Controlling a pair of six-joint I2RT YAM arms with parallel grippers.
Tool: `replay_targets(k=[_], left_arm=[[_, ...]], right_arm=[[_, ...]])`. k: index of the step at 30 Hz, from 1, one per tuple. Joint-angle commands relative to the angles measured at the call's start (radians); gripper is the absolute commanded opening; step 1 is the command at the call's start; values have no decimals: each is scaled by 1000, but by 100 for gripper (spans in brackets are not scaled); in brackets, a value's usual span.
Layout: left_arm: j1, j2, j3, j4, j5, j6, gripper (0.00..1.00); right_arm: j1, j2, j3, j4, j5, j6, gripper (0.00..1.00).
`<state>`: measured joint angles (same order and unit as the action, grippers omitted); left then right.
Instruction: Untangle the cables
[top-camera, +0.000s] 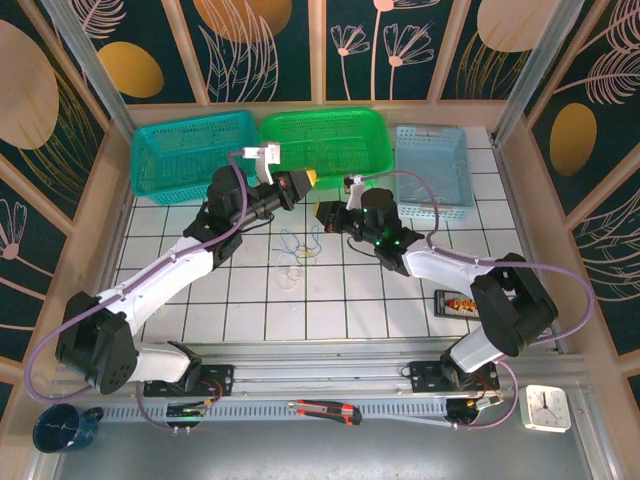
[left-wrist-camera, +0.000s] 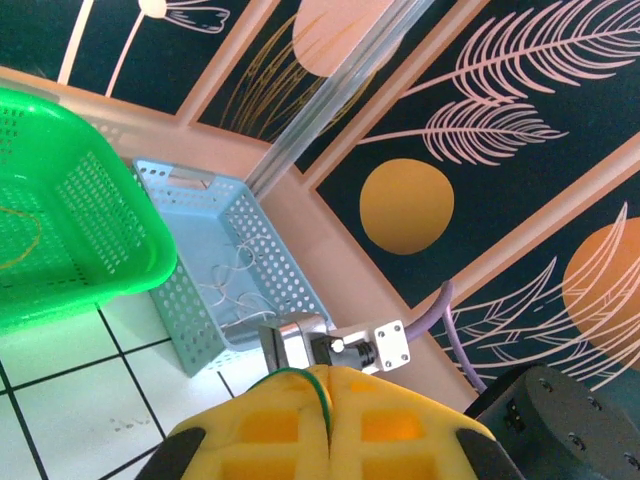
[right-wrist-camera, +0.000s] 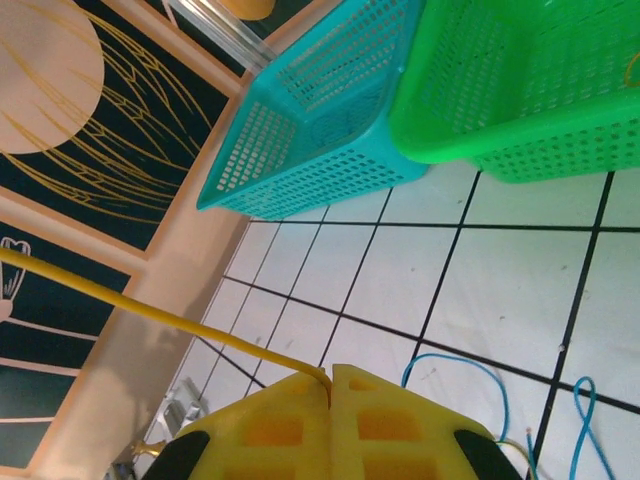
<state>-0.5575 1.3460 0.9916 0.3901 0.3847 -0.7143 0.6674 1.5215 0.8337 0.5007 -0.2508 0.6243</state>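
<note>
Top external view: the cables (top-camera: 295, 255) lie as a loose knot of thin loops on the white tiled table (top-camera: 330, 310), near its middle and in front of the green basket (top-camera: 325, 140). A teal basket (top-camera: 195, 150) stands to that basket's left and a light blue basket (top-camera: 432, 165) to its right. The left gripper (top-camera: 311, 178) hangs above the tiles by the green basket's near rim, beyond the bunch.

From the left wrist camera, its yellow fingers (left-wrist-camera: 270, 430) are pressed together. A thin green wire (left-wrist-camera: 300, 372) arcs over the pad and slips into the seam between them, so it is pinched there. Pale thin loops lie inside the light blue basket (too fine to tell how many).

From the right wrist camera, the right gripper (right-wrist-camera: 330, 410) has its yellow pads closed against each other too. A yellow wire (right-wrist-camera: 150, 310) is caught in the seam and stretches in a straight line to the left edge of the frame, raised off the tiles. Blue loops (right-wrist-camera: 460, 358) of the bunch rest on the tiles just right of the fingers.
</note>
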Motion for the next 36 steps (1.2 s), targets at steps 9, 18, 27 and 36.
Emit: replay_targets(k=[9,18,27,36], left_arm=[[-2,-15,33,-69,-134,89,0],[-2,-42,-70,10,-164,80,11],[-2,-72,-218,90,-230,54,45],[-2,-118,-361,138,-292,28,65]], right_arm=[[-21,-48,47,-306,206,-205,0],[-114,1,262,-385,158,-264,0],[-241,204,560,-452,101,-285,0],[-297,493,860,-507,128,-276,0]])
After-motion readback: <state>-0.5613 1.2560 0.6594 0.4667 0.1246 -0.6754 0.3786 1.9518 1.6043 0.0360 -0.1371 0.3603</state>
